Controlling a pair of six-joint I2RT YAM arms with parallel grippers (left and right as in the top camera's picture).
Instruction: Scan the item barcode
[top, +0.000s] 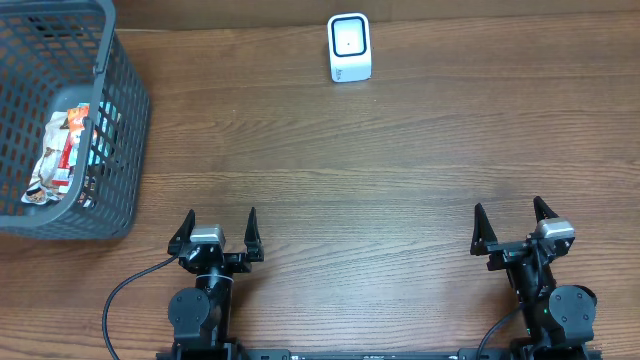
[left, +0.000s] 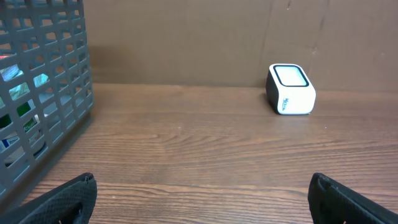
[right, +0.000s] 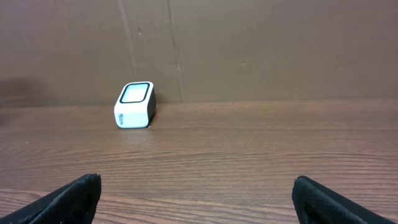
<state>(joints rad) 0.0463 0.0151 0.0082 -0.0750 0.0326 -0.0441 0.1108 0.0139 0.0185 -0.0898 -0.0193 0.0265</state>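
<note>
Plainly nothing is done yet: the left tool (top: 220, 216) and right tool (top: 508, 206) sit wide and empty at the bench's (top: 400, 150) near edge. The snack packet (top: 58, 155) lies in the basket (top: 122, 120), well apart from the scanner (top: 349, 47); picking and scanning remain.

The basket (top: 125, 140) runs off the left edge, its packets (top: 55, 152) half hidden.

White scanner (top: 350, 47) upright, snack packet (top: 55, 155) in basket (top: 127, 150)
</note>
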